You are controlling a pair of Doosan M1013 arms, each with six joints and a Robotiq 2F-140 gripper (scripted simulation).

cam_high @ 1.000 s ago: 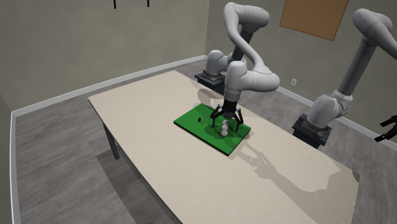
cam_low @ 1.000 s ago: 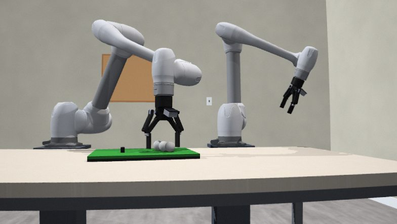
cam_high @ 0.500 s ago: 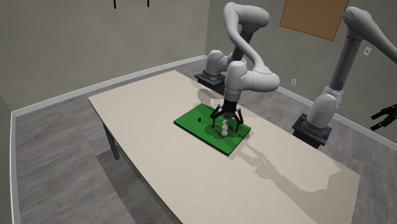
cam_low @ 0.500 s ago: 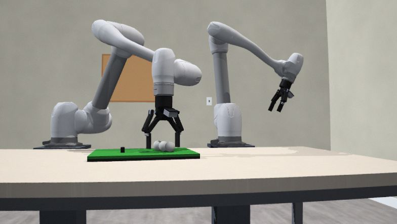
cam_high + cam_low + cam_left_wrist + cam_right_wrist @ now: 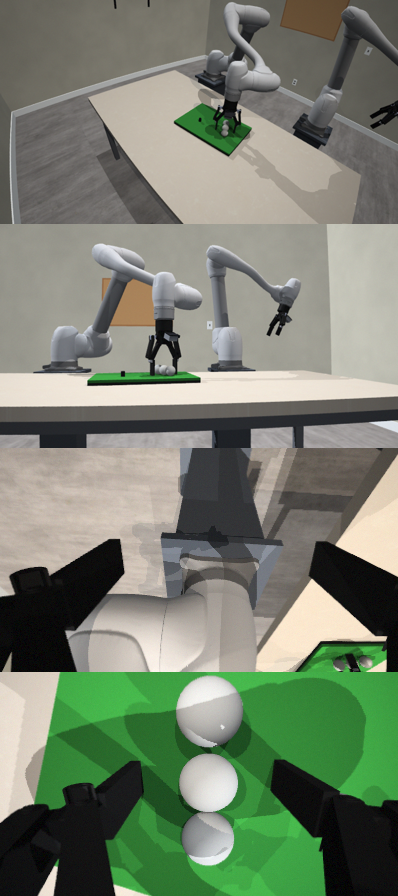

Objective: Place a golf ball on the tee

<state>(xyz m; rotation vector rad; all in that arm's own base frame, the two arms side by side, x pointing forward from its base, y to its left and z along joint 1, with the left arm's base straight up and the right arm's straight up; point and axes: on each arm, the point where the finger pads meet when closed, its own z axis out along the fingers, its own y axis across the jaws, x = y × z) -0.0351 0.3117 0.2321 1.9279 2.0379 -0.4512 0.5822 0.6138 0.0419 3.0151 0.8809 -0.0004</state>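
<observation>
Three white golf balls lie in a row on the green mat [image 5: 189,125] [image 5: 103,378] [image 5: 382,727]: a front ball [image 5: 224,133] [image 5: 170,370] [image 5: 209,712], a middle ball [image 5: 225,127] [image 5: 163,370] [image 5: 208,783] and a back ball [image 5: 225,122] [image 5: 157,369] [image 5: 208,839]. The small black tee [image 5: 200,119] [image 5: 122,373] stands bare on the mat. My right gripper [image 5: 225,131] [image 5: 163,372] [image 5: 207,776] is low, pointing down, part-way open, with fingers either side of the middle ball and gaps on both sides. My left gripper [image 5: 371,121] [image 5: 273,334] [image 5: 216,557] is open and empty, away from the mat.
The mat lies on the beige table [image 5: 156,133] [image 5: 251,387]. In the left wrist view, an arm's grey base plate [image 5: 172,568] and a corner of the mat [image 5: 320,659] show. The outer balls sit close to the middle one.
</observation>
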